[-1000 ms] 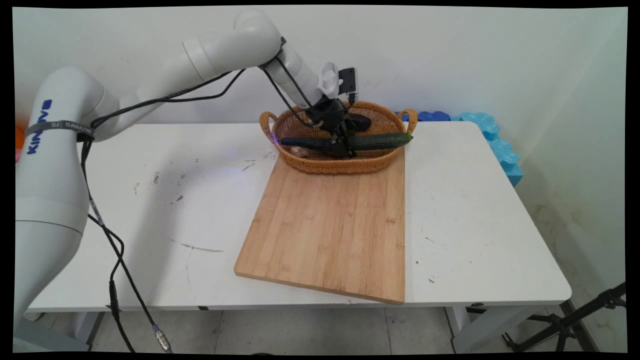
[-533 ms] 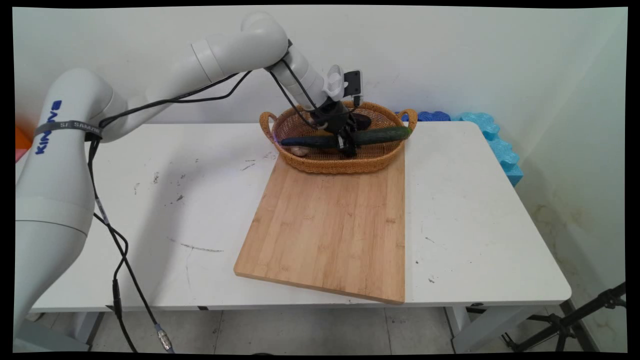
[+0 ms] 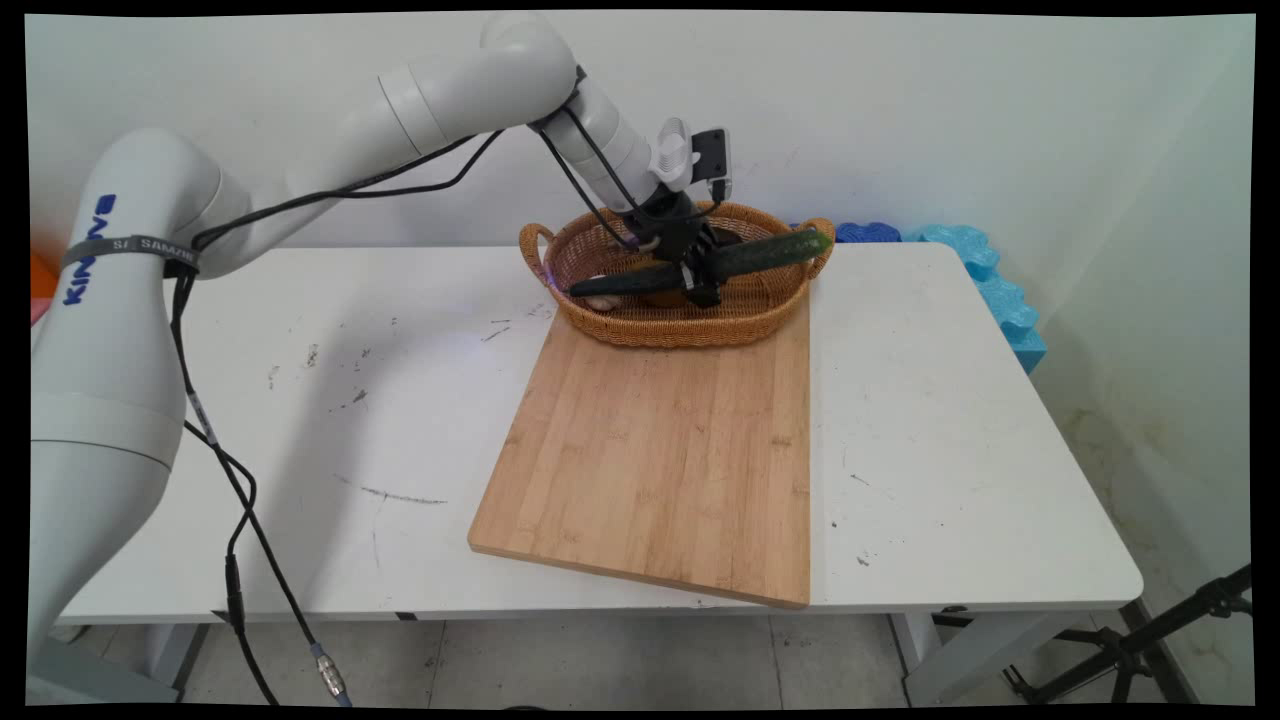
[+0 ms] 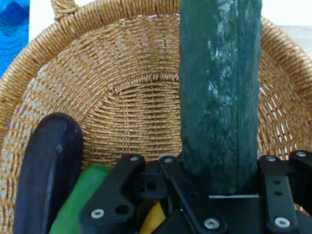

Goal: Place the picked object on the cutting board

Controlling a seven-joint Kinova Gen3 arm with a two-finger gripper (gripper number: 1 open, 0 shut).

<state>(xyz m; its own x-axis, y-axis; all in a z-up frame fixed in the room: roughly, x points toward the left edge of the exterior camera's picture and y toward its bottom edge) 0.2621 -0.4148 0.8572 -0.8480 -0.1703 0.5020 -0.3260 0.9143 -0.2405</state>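
got my claw (image 3: 700, 283) clamped on the cucumber (image 3: 760, 254) | tilted over the basket (image 3: 680, 320) | eggplant (image 4: 46, 170) beside it

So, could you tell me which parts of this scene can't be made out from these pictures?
- Main view: the basket floor and other vegetables, hidden by the near wall, the cucumber and the end effector.
- Hand view: the cucumber's far end, cut off by the top edge.
- Hand view: the green and yellow items beside the eggplant, mostly hidden behind the linkage.
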